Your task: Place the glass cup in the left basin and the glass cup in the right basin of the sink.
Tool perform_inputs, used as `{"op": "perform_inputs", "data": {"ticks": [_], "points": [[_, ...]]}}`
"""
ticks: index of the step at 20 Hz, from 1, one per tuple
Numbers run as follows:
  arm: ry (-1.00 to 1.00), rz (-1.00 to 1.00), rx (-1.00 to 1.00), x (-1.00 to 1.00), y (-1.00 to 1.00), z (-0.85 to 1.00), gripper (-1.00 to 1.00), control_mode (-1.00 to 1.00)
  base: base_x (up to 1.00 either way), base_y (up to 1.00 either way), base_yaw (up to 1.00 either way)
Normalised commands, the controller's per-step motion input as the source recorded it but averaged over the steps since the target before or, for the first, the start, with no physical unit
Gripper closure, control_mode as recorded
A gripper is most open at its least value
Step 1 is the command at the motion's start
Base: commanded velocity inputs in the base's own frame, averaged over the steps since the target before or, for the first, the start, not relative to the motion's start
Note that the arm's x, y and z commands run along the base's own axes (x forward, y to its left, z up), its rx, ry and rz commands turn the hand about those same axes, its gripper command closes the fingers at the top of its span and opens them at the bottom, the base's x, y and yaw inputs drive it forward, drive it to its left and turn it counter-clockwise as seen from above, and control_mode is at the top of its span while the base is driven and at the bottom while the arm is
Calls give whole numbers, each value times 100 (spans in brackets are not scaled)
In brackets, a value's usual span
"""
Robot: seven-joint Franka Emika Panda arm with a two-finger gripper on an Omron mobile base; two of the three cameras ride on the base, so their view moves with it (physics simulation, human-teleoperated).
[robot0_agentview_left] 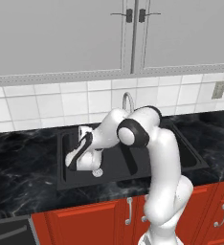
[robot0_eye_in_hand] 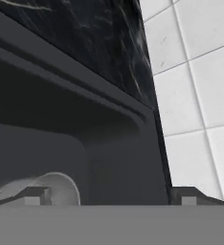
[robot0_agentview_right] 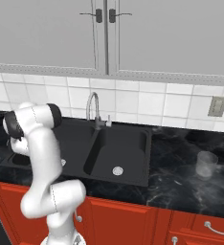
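My gripper [robot0_agentview_left: 74, 160] is down inside the left basin [robot0_agentview_left: 66, 143] of the black sink [robot0_agentview_right: 147, 143], with the arm bent over the rim. In the hand view the gripper [robot0_eye_in_hand: 111, 198] is open, and nothing sits between its fingertips [robot0_eye_in_hand: 35, 196]. A pale rounded glassy shape [robot0_eye_in_hand: 54, 187], apparently a glass cup, rests low in the basin beside the left fingertip. I cannot tell whether the two touch. Another glass cup [robot0_agentview_right: 206, 164] stands upright on the black counter, far right of the sink. The right basin [robot0_agentview_right: 128, 148] holds just its silver drain [robot0_agentview_right: 117, 170].
The curved chrome tap [robot0_agentview_right: 92, 104] rises behind the sink's divider. White tiles [robot0_eye_in_hand: 200, 86] back the dark marble counter [robot0_agentview_right: 181, 177], with grey wall cabinets above and red cabinet doors below. A wall socket [robot0_agentview_right: 218, 106] sits at the right. My arm hides much of the left basin.
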Motion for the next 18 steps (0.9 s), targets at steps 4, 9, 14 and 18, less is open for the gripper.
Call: {"op": "perform_inputs", "data": {"ticks": [4, 9, 14, 18], "points": [[-7, -15, 1, 0, -20, 35, -100, -100, 0, 0, 0], [-3, -31, 6, 0, -2, 39, -100, -100, 0, 0, 0], [0, -38, 9, -1, 11, 37, -100, -100, 0, 0, 0], [0, -38, 17, -7, 18, 52, -100, -100, 0, 0, 0]]}}
